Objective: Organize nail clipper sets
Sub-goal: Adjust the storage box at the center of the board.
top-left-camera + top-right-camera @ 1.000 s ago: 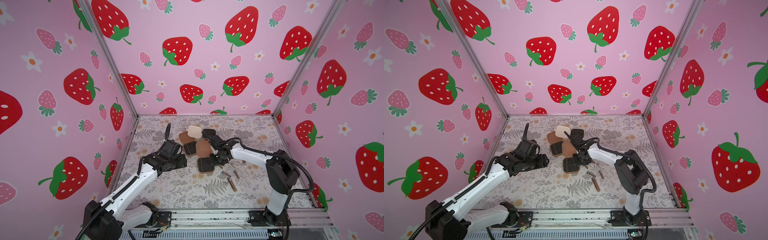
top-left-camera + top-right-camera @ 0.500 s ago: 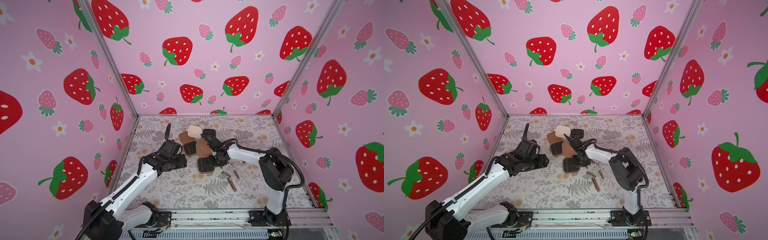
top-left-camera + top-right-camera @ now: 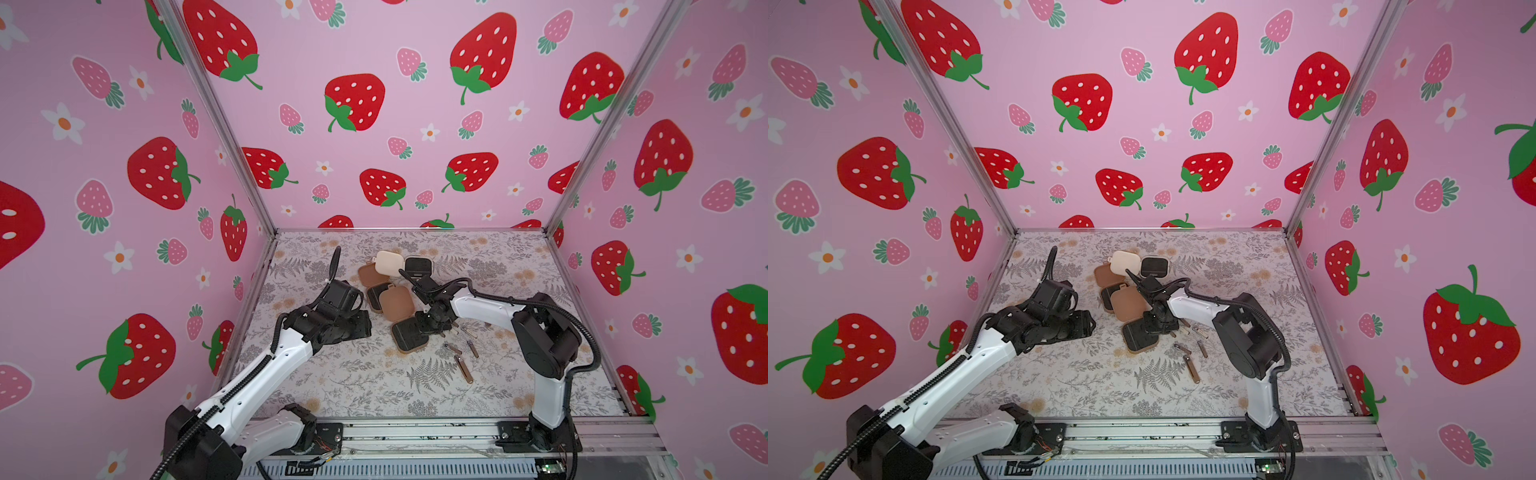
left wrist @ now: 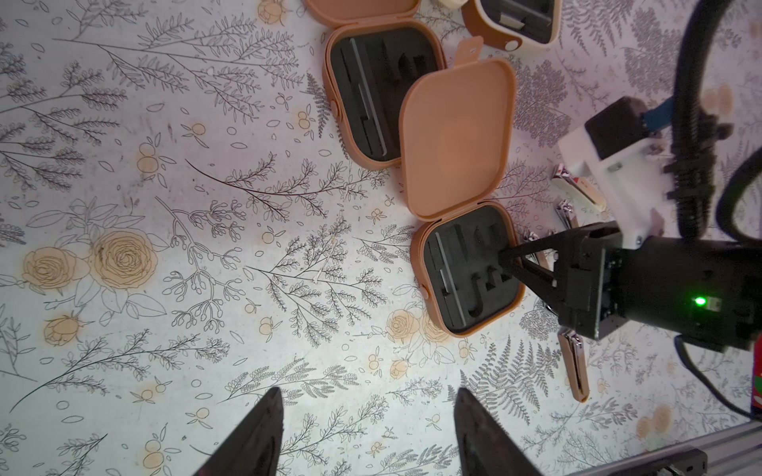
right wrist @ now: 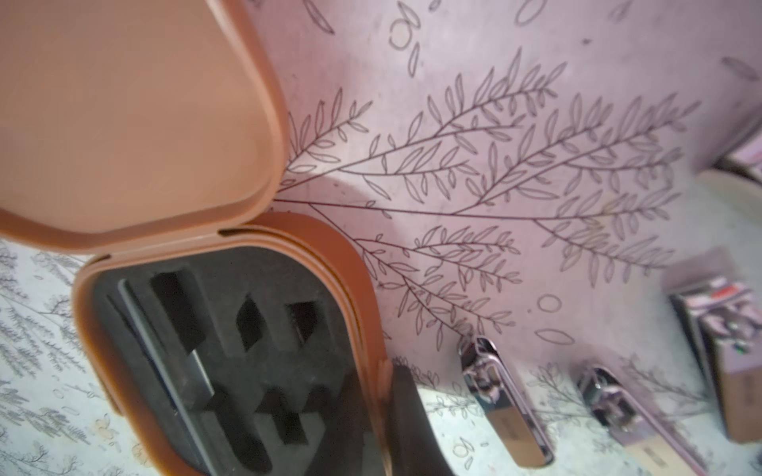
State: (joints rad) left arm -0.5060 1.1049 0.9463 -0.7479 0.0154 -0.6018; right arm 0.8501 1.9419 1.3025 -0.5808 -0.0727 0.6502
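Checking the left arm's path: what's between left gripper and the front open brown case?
Only bare floral table, seen in the left wrist view, between left gripper and brown case.

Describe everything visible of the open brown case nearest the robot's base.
The brown case is a rounded-square, plastic-looking hinged shell lying open on the floral table. Its lid folds back, overlapping the neighbouring case. Its black foam insert has mostly empty slots. The right gripper has its jaws together over the rim.
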